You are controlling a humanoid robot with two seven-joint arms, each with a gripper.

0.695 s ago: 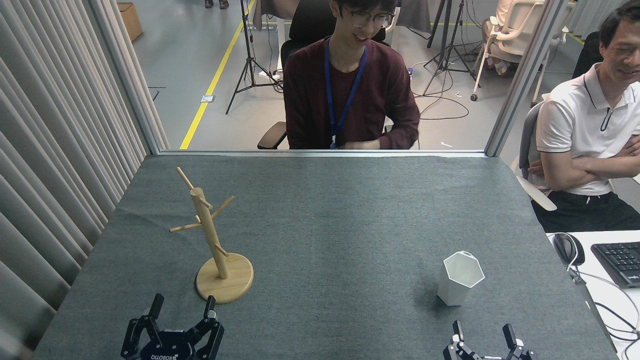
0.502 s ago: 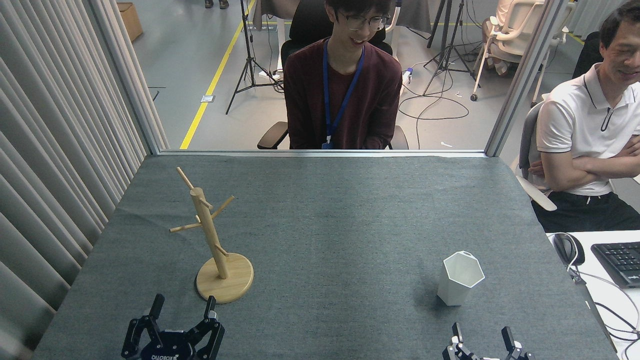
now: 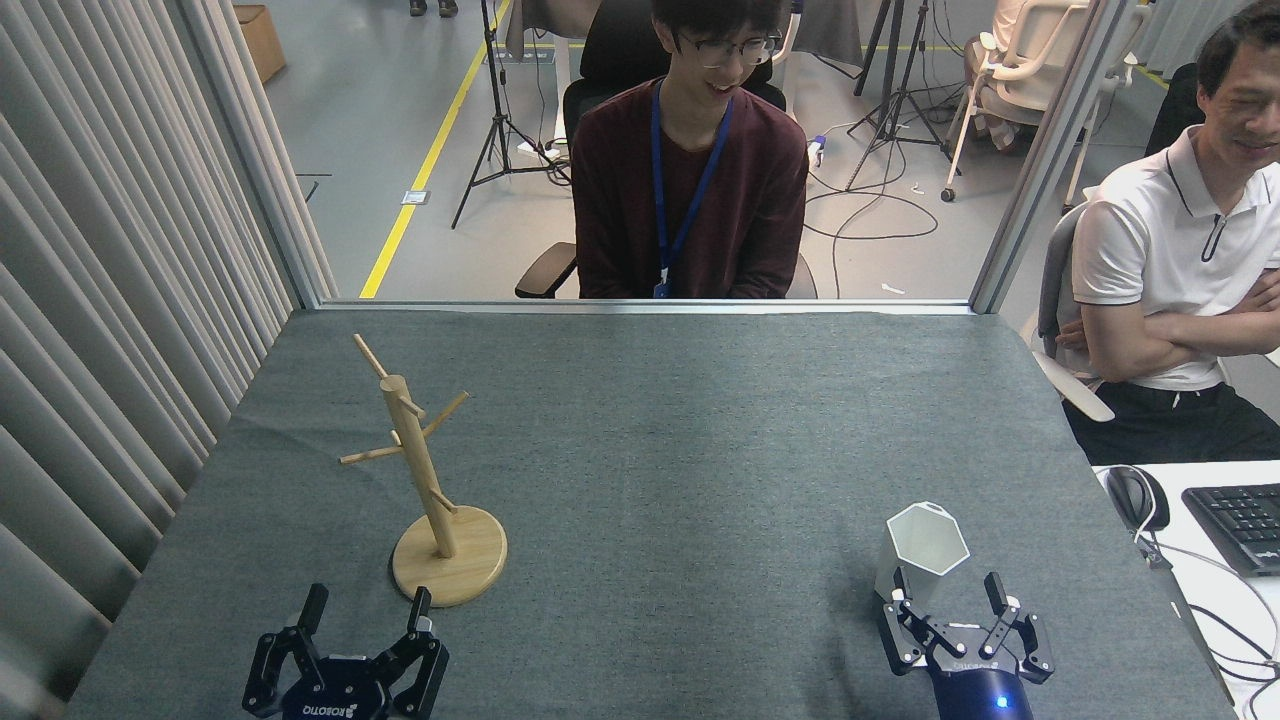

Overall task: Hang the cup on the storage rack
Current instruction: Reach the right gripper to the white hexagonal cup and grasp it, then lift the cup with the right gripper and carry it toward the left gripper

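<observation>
Now our right gripper [image 3: 947, 600], jaws apart, sits just short of the upright white faceted cup [image 3: 922, 555]: likely light, stiff, slick plastic, best pinched across its sides.

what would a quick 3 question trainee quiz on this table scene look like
1. True or false: the cup already hangs on a peg of the storage rack.
2. Which gripper is nearer the cup? A) left gripper B) right gripper
3. Fill in: the cup stands upright on the grey ___, with its open mouth facing up.

Key:
1. False. The cup stands on the table, well to the right of the rack, and the pegs are bare.
2. B. The right gripper is open just in front of the cup; the left gripper is open near the rack's base.
3. table
</observation>
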